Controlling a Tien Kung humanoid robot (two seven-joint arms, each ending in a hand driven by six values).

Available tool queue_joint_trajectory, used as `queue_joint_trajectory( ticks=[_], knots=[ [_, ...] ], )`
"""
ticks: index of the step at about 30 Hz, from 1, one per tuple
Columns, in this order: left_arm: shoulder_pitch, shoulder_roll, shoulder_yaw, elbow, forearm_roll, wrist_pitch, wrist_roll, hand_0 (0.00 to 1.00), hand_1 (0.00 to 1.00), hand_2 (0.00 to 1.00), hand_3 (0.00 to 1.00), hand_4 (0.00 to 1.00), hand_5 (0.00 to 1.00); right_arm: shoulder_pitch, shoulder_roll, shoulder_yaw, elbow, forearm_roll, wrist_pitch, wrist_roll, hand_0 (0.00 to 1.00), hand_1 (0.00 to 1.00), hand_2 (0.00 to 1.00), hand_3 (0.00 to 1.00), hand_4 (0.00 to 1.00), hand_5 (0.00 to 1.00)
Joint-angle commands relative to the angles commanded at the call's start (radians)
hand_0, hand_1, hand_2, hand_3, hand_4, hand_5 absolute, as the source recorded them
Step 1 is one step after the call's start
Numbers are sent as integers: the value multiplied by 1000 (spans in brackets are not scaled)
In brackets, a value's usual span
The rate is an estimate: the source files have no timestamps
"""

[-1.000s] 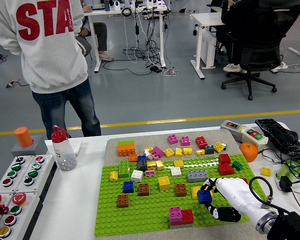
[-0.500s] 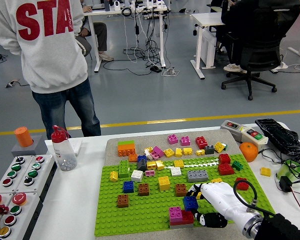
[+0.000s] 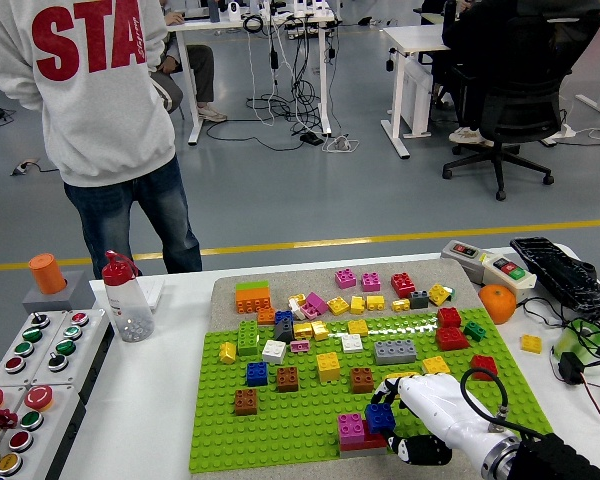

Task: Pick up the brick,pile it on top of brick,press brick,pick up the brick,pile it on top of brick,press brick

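My right hand (image 3: 392,425) reaches in from the lower right, white-shelled with black fingertips, and is shut on a small blue brick (image 3: 381,416). The blue brick sits directly over the red brick (image 3: 374,438), which has a magenta brick (image 3: 351,427) on its left part and stands on a grey base near the front of the green baseplate (image 3: 280,430). I cannot tell whether the blue brick touches the red one. The left arm is out of sight.
Several loose bricks lie across the baseplate's middle and back, among them a grey long brick (image 3: 394,350) and brown bricks (image 3: 287,378). A bottle (image 3: 126,297) and button panel (image 3: 25,375) stand left; an orange (image 3: 497,302), switch box (image 3: 488,264) and cables right. A person (image 3: 90,110) stands at the far side, facing the table.
My right hand has carried the blue brick leftward and toward the near edge, from the baseplate's right side to over the red brick.
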Motion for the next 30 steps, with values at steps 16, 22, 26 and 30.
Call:
queue_joint_trajectory(
  ticks=[16, 22, 26, 30],
  knots=[
    [-4, 1, 1, 0, -5, 0, -2, 652, 676, 702, 572, 303, 998, 11, 15, -9, 1, -2, 18, -25, 562, 578, 578, 588, 507, 114],
    [-6, 1, 1, 0, -5, 0, -2, 652, 676, 702, 572, 303, 998, 17, 22, -13, -3, -4, 23, -30, 562, 578, 578, 588, 508, 115],
    [-6, 1, 1, 0, -5, 0, -2, 652, 676, 702, 572, 303, 998, 23, 28, -19, -8, -6, 28, -36, 561, 578, 577, 589, 508, 121],
    [-6, 1, 1, 0, -5, 0, -2, 652, 676, 702, 572, 303, 998, 29, 31, -28, -10, -7, 33, -41, 561, 578, 577, 589, 508, 121]
  ],
)
